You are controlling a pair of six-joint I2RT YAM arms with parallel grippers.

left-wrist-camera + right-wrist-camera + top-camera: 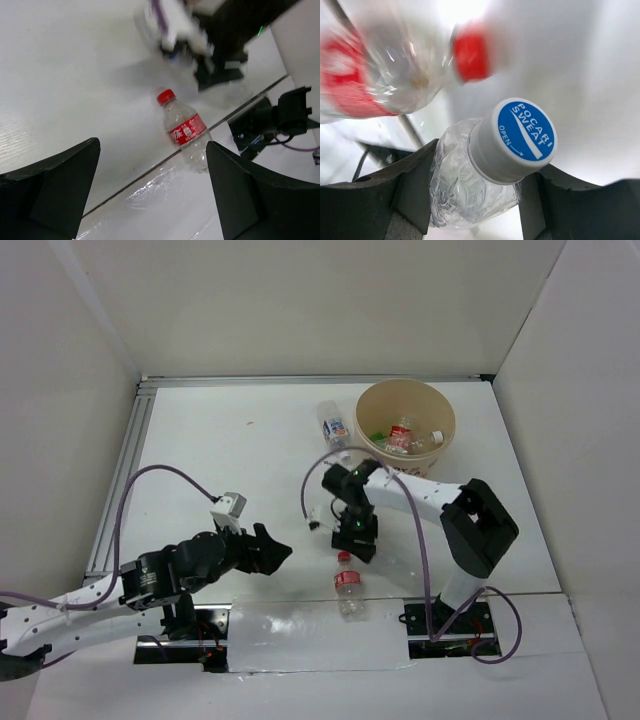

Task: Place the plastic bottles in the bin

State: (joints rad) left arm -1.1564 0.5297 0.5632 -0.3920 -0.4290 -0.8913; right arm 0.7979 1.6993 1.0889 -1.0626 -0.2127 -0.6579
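1. Right hand (476, 195) is seen clamped on a crushed bottle (462, 185) just below its blue-white cap, held above the desk (200, 440), apart from the bin (362, 405).
2. Left hand (150, 200) is held wide apart and nothing is gripped; a red-capped bottle (186, 132) is seen lying ahead of it.
3. Another bottle (335, 425) is left just beside the bin; some are already inside.
4. Risk: the thin crumpled wall could be squeezed out of the grip and dropped; the bin could be knocked if the bottle is carried low.
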